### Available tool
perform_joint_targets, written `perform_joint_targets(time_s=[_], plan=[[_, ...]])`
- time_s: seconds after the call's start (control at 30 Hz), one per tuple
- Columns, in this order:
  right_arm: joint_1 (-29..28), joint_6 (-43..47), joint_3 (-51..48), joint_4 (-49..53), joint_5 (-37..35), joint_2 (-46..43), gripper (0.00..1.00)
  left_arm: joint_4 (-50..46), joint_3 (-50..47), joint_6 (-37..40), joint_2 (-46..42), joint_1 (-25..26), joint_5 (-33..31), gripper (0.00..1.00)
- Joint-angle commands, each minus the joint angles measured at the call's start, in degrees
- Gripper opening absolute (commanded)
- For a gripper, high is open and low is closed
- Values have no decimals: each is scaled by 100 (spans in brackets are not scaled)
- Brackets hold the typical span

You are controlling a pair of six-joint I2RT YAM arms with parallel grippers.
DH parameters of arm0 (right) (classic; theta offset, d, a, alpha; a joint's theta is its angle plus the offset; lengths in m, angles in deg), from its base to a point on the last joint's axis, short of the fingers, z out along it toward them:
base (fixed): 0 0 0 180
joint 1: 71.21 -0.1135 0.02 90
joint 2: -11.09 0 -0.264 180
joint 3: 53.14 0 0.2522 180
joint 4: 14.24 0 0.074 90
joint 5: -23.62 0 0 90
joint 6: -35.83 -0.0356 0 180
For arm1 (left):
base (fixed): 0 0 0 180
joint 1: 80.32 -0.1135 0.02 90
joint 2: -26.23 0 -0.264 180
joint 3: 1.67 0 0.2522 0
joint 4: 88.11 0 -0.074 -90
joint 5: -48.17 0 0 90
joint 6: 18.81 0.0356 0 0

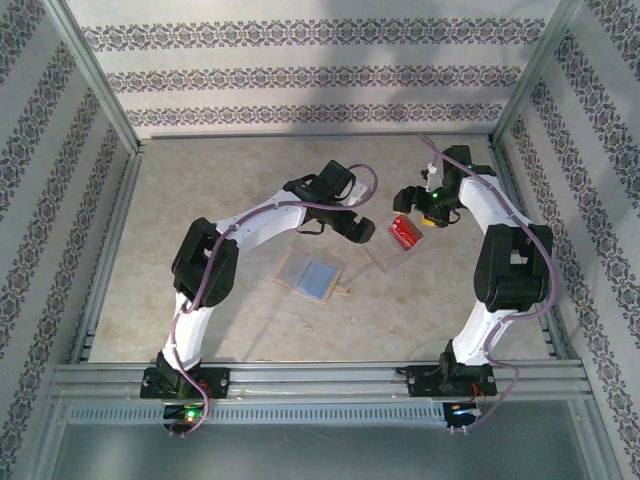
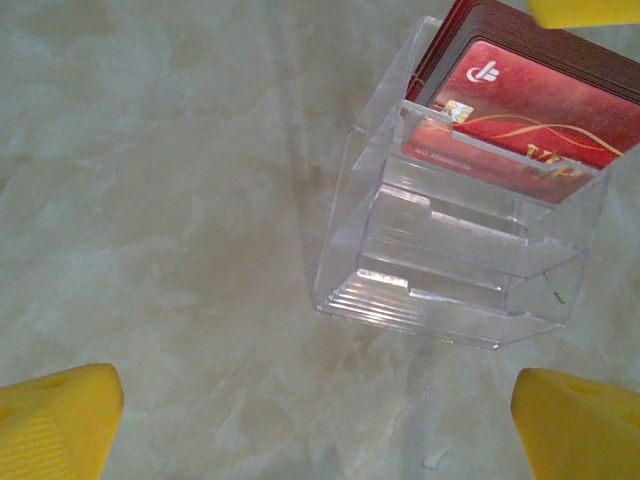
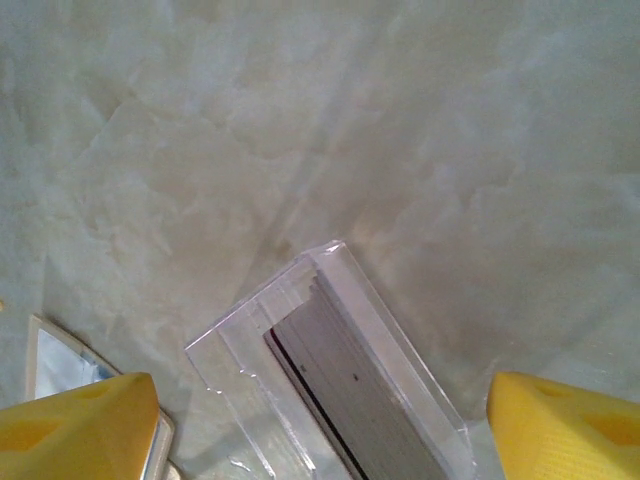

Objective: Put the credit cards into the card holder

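The cards stand in a box near the table's middle; the wallet lies just left of it.

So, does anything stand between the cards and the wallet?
Only the clear stand holding the credit cards, which must lift out of its slot. Nothing visible lies on the table between it and the open card holder. The left gripper hangs above.

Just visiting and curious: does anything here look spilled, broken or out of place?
Nothing stands out. The flat red rectangular cards sit stacked in the clear plastic tiered stand, and the tan folding wallet lies open beside it.
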Motion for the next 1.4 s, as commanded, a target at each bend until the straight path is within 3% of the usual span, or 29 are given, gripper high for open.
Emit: perform_joint_targets(time_s=[0.0,0.73,1.1,1.2,1.37], plan=[[86,95,82,-10,103,82,85,-116,260,-103,166,92,55,100],[78,-69,-781,-178,477,-242,82,-110,713,-193,711,202,347,96],[77,-183,-1222,-285,784,-674,79,-134,829,-133,905,285,233,82],[77,-144,-1253,-246,695,-763,78,-140,839,-115,922,285,202,82],[86,169,-1111,9,-175,-1091,79,-154,917,-68,1078,285,83,78]])
